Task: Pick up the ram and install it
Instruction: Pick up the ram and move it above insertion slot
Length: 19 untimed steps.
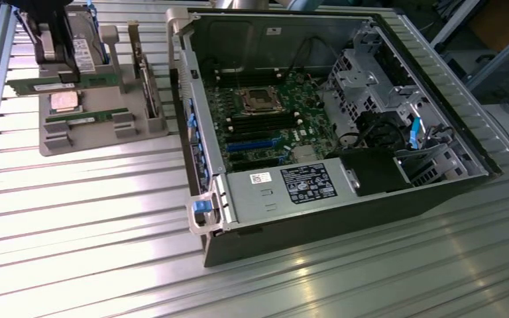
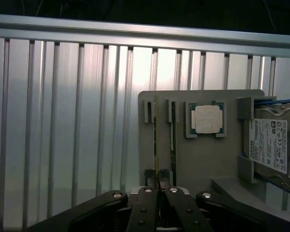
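ram gripped at the parts tray
the ram (image 2: 156, 135) runs edge-on between the fingertips of the pincer (image 2: 157, 175), which is closed narrow on the thin board. whether the ram sits in its slot or above it cannot be told. it lies along the outer edge of the grey tray (image 2: 202, 159). on the tray, a second ram (image 2: 172, 140) stands just beside it, then the processor chip (image 2: 205, 118), then the hard drive (image 2: 272, 145). the open computer case (image 1: 343, 222) stands beside the tray on the worktop (image 1: 87, 218).
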Each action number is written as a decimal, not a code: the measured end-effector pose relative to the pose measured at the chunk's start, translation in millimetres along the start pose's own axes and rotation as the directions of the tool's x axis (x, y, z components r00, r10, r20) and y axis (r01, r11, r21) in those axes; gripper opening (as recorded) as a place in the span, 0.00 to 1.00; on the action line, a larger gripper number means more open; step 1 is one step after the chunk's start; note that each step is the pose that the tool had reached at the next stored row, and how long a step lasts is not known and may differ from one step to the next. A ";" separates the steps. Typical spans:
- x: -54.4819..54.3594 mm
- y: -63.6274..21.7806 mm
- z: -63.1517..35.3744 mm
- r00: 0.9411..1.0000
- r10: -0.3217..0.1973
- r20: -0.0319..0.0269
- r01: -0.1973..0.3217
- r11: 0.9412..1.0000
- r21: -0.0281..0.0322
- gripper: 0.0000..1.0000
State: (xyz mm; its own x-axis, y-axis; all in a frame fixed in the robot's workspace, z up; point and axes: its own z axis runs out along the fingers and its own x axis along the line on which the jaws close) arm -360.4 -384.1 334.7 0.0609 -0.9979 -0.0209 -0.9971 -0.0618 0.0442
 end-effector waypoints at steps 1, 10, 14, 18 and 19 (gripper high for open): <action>0.0 0.1 -1.9 1.000 0.000 0.000 0.000 1.000 0.000 0.12; -0.4 0.9 -19.5 1.000 0.000 0.000 0.000 1.000 0.000 0.12; -0.5 1.2 -26.4 1.000 0.000 0.000 0.000 1.000 0.000 0.12; -0.8 1.7 -37.4 1.000 0.000 0.000 0.000 1.000 0.000 0.12; -0.8 1.8 -39.7 1.000 0.000 0.000 0.000 1.000 0.000 0.12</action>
State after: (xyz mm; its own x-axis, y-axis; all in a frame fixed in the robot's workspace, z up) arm -360.4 -384.1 374.5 0.0609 -0.9979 -0.0208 -0.9971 -0.0617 0.0443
